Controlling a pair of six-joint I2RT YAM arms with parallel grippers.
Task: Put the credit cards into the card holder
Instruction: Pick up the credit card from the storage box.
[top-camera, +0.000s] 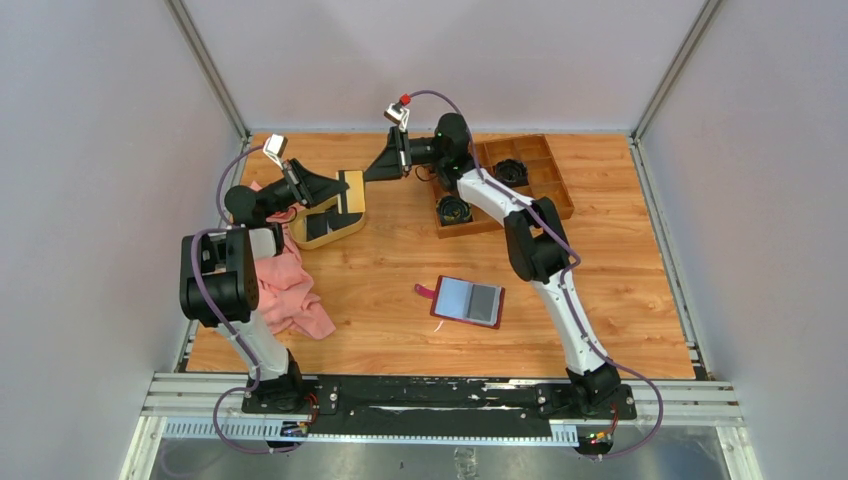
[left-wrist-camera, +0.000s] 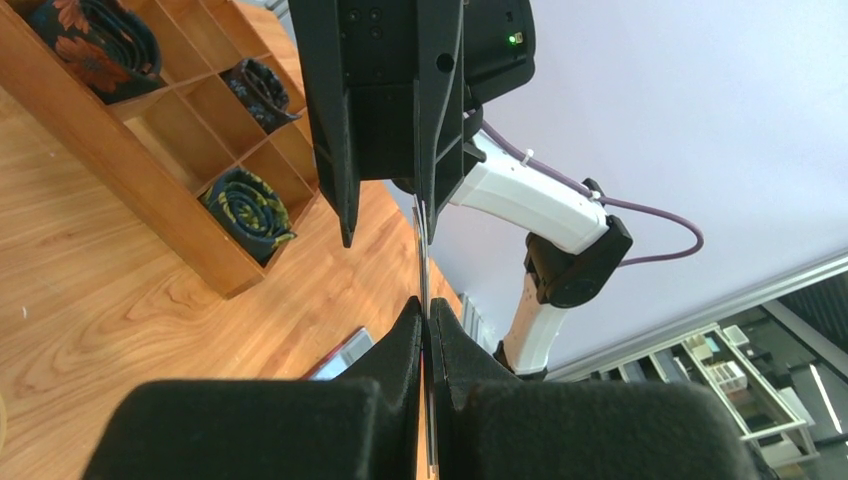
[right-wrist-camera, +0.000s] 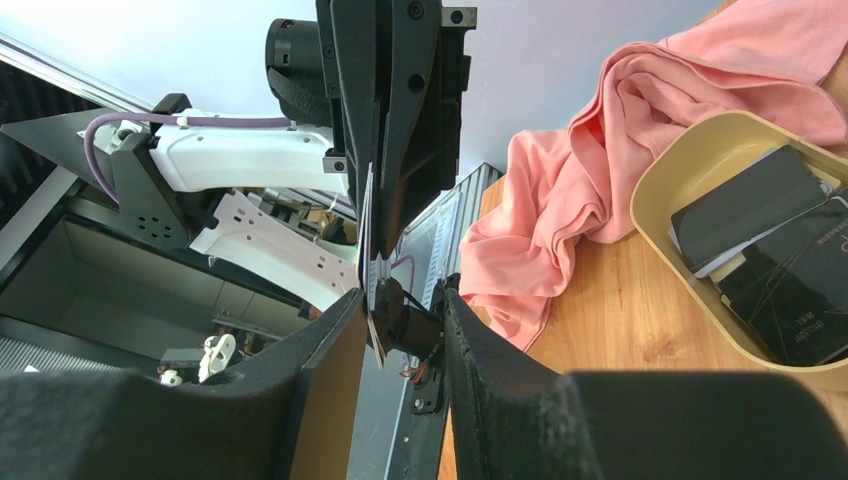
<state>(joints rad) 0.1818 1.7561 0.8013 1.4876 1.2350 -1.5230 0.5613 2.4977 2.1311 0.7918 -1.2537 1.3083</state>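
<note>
Two tools meet tip to tip above the far left of the tabletop (top-camera: 390, 255). My left tool (left-wrist-camera: 425, 325) is pressed together on a thin credit card (left-wrist-camera: 423, 260), which I see edge-on, standing straight out from its tips. My right tool (right-wrist-camera: 400, 292) faces it with its jaws apart, one on each side of that card's far end. The card lies close against one finger (right-wrist-camera: 322, 380), and I can't tell whether it touches.

Just below the meeting point sits the tan dish (top-camera: 325, 238), with more dark cards (right-wrist-camera: 750, 205) lying flat inside, under its rim. A pink cloth (top-camera: 292, 290) is bunched against the dish's left side and runs along the tabletop's left edge. Right of the tools, the wooden compartment box (top-camera: 556, 205) sits toward the far right corner, with rolled ties (left-wrist-camera: 245, 205) in some of its cells.

The card holder (top-camera: 468, 302) lies opened flat near the middle, closer to the arm bases and well apart from both tools. I see bare wood on all sides of it, and its snap tab points left.
</note>
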